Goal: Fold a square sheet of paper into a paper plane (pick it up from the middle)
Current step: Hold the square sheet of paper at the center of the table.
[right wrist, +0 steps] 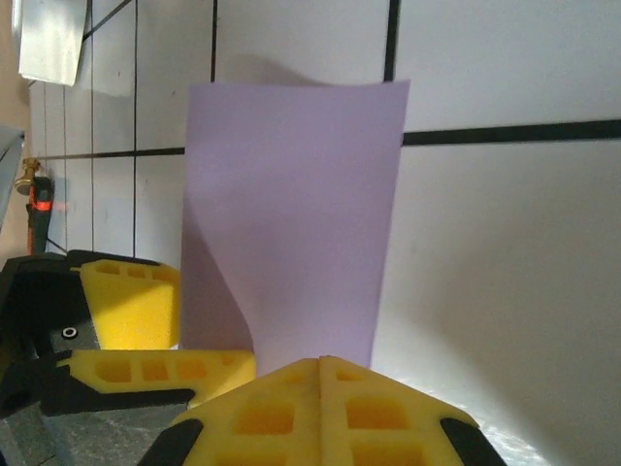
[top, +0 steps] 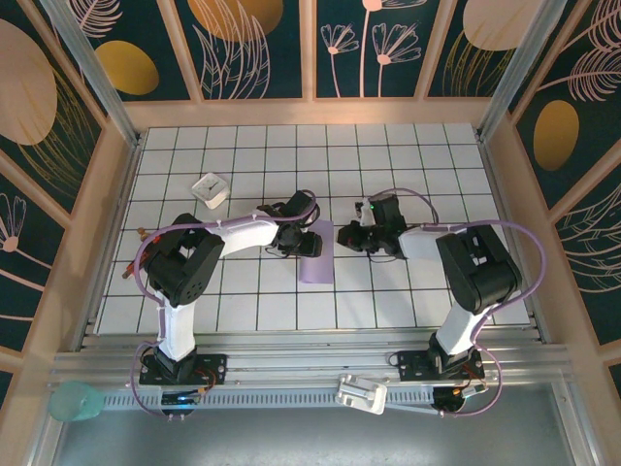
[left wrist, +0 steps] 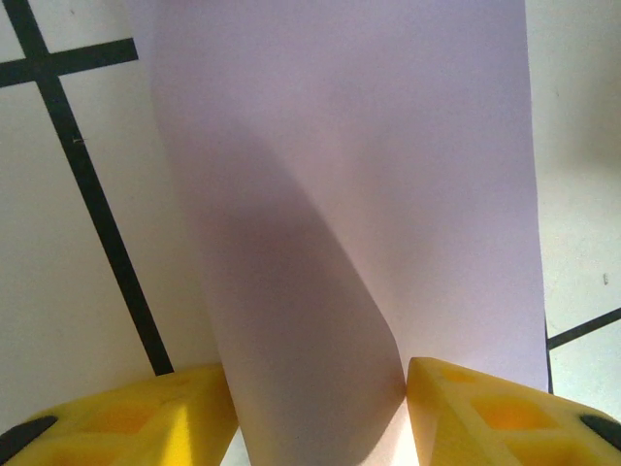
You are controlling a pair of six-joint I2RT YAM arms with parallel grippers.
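You have a small white block with a dark mark (top: 210, 189) on the tiled white table (top: 388, 301), a pale green cup (top: 78, 400) and a white clip-like part (top: 361, 394) on the near rail.

Even bright overhead light on the white desk (top: 388, 155), soft shadow across the curled square sheet of paper (left wrist: 320, 243), near yellow fingers (right wrist: 320, 408) slightly blurred, glare beside them.

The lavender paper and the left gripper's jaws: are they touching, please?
Touching. The left wrist view shows the curled lavender paper passing between the left gripper, pressed against both yellow jaws.
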